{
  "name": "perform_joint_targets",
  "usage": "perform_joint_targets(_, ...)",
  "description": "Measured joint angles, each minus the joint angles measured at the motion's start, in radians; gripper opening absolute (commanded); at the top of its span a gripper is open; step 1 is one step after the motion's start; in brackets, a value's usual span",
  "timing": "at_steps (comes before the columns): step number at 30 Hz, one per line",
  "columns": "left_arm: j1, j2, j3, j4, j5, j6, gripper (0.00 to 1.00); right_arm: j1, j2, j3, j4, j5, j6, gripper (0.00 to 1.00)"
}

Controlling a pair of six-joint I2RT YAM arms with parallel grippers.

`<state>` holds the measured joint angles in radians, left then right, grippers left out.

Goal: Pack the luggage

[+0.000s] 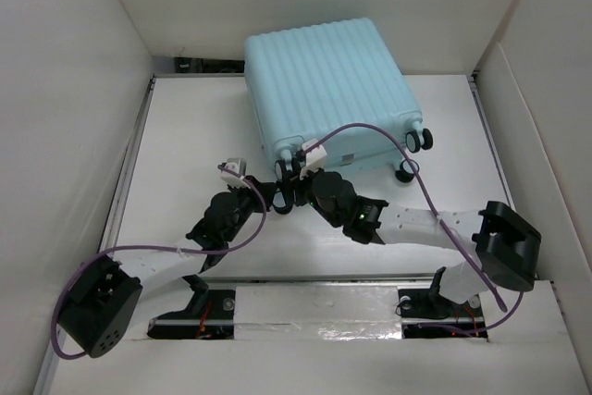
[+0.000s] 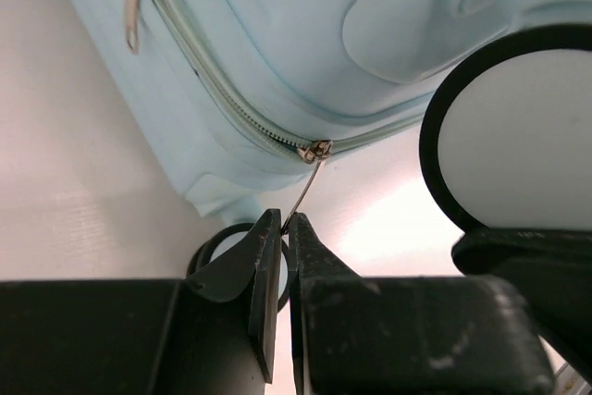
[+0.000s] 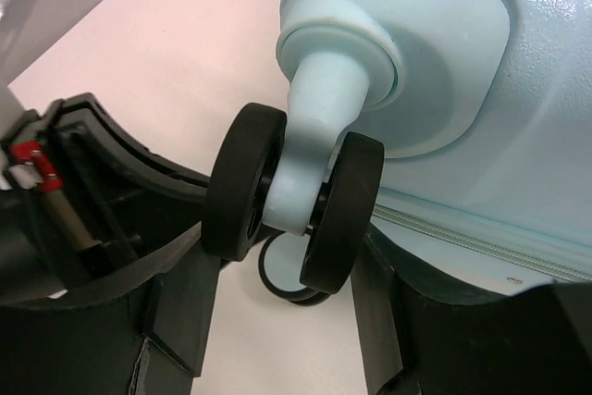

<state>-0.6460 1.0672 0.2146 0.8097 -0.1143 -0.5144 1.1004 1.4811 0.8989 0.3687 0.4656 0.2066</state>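
Pale aqua ribbed hard-shell suitcase point(image 1: 328, 90) lies just beyond my left end effector point(image 2: 284, 228), clenched on its thin silver zipper pull point(image 2: 303, 193). Right end effector point(image 3: 282, 298) straddles a black wheel point(image 3: 242, 182), grip unclear. I'd tug along the zip track point(image 2: 222, 99).

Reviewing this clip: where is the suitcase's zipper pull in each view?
Top external: too small to tell, at the luggage's near-left corner.
Left wrist: centre, zipper pull pinched by the left gripper.
Right wrist: not in it; right gripper holds a spinner wheel.
Shared landmark: the luggage's pale blue shell.
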Motion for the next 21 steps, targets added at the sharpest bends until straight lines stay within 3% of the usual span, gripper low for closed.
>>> perform_joint_targets(7,0.005,-0.035,-0.026,0.039,0.000,0.038,0.00,0.000,-0.010,-0.011,-0.002,0.001,0.000,0.00)
perform_joint_targets(11,0.009,-0.013,-0.023,0.055,0.028,0.074,0.22,0.000,-0.010,-0.011,-0.002,0.000,0.000,0.00)
perform_joint_targets(12,0.010,-0.003,-0.018,0.063,0.037,0.084,0.36,0.000,-0.010,-0.011,-0.002,0.000,0.000,0.00)
perform_joint_targets(15,0.013,0.028,0.002,0.090,0.063,0.101,0.51,0.000,-0.010,-0.011,-0.002,0.000,0.000,0.00)
perform_joint_targets(21,0.016,0.073,0.017,0.129,0.077,0.117,0.51,0.001,-0.010,-0.011,-0.004,-0.002,-0.006,0.00)
